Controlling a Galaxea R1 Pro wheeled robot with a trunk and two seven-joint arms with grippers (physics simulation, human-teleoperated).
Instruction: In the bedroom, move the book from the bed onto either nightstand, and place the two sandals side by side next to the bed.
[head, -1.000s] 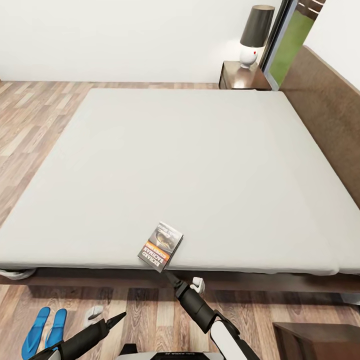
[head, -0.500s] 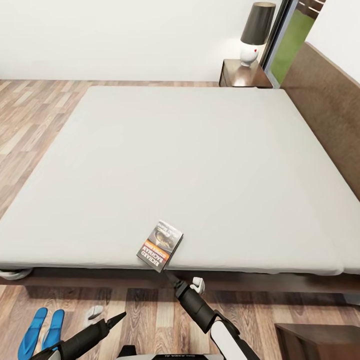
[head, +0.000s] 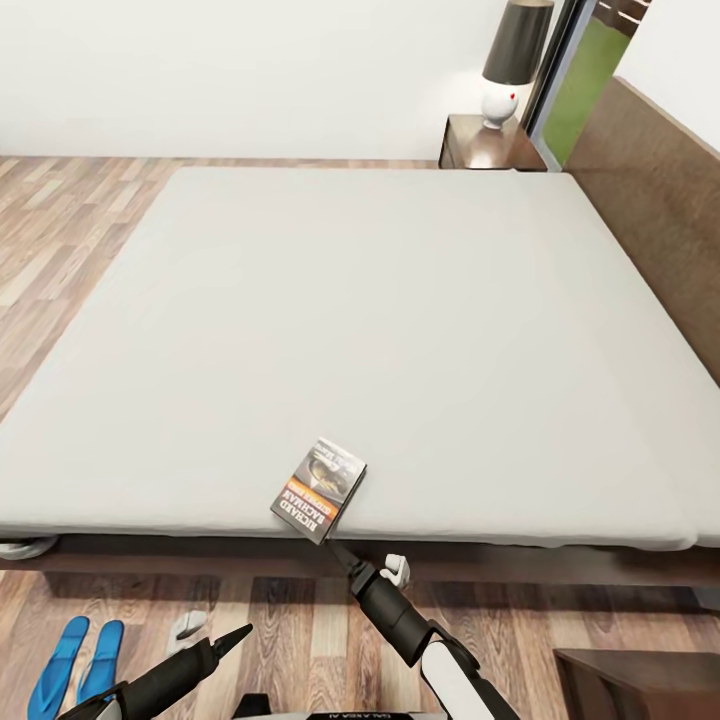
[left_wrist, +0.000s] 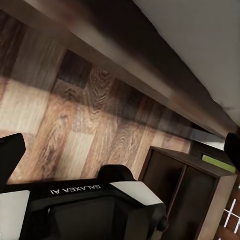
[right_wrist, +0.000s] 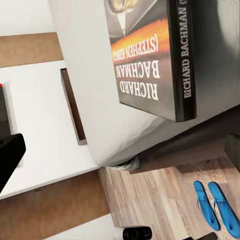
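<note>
- The book lies flat on the pale grey mattress of the bed, at its near edge, low and centre in the head view, one corner jutting just past the edge.
- The right gripper sits just below that corner, its dark finger pointing up at the book; its jaws look spread and grip nothing.
- In the right wrist view the book fills the upper right, and its spine reads "Richard Bachman".
- The left gripper hangs over the wood floor at lower left; I cannot tell how far its fingers are parted, and it holds nothing.
- The two blue sandals lie side by side on the floor in the bottom left corner, near the bed.
- A nightstand with a lamp stands at upper right, beside the headboard.
</note>
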